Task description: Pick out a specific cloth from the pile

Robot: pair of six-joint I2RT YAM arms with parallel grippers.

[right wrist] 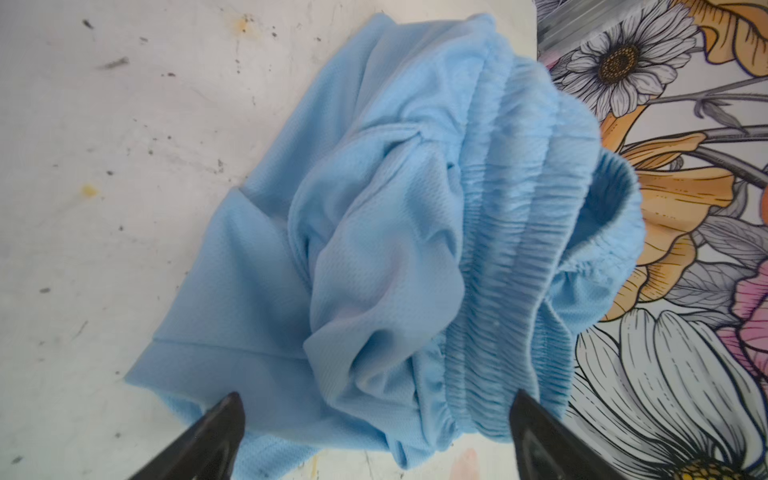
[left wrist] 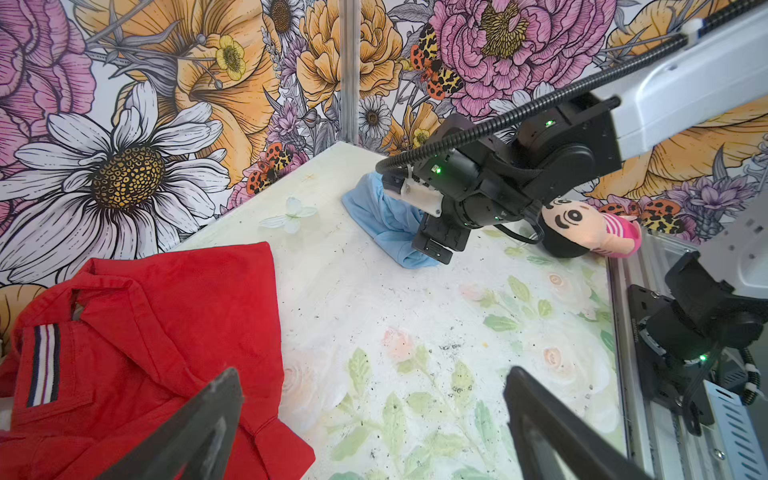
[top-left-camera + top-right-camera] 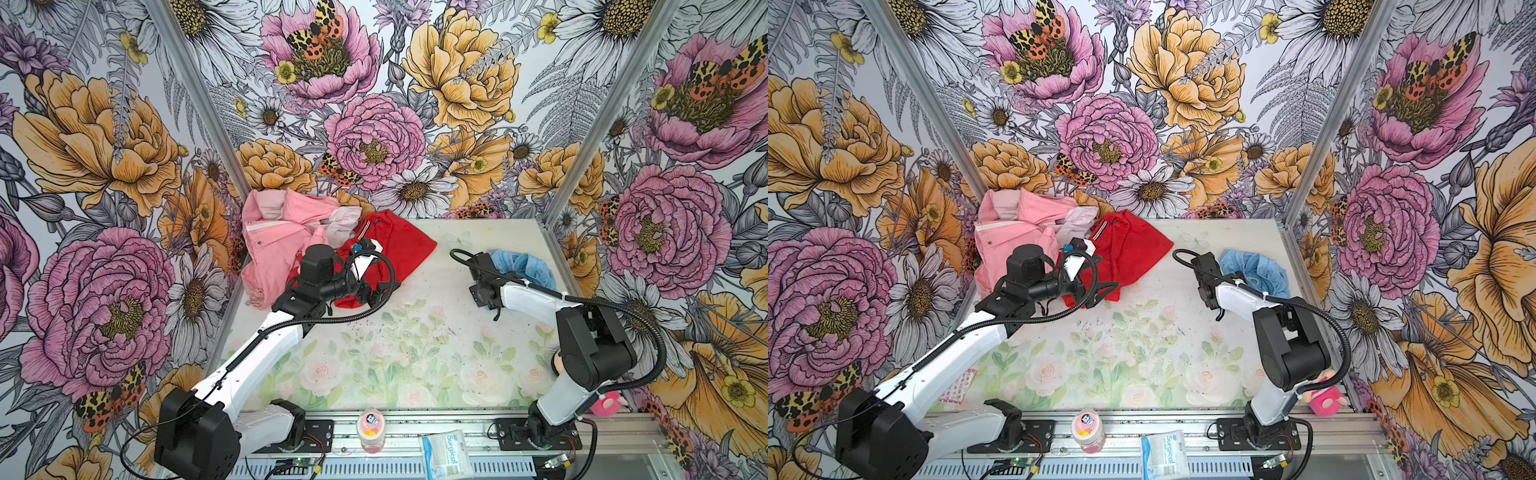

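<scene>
1. Right hand hangs over the cloth, jaws spread wide and clamping nothing. I cannot tell whether its tips touch the fabric.
2. That sky-blue cloth lies crumpled at about 2 o'clock on the surface, close to the right wall and well apart from the pile.
3. The pile sits at 10 to 11 o'clock: a pink jacket pushed into the corner, with a red shirt spilling toward 12 o'clock.
4. Left hand is spread too and empty, poised over the near edge of the red shirt.
5. The surface is white, with a faded rose print and dark specks.
6. Floral wallpaper covers all three walls.
7. At 6 o'clock a metal rail carries both arm bases, a small pink bottle and a "Surgical" packet. A plush doll rests near 4 o'clock.
</scene>
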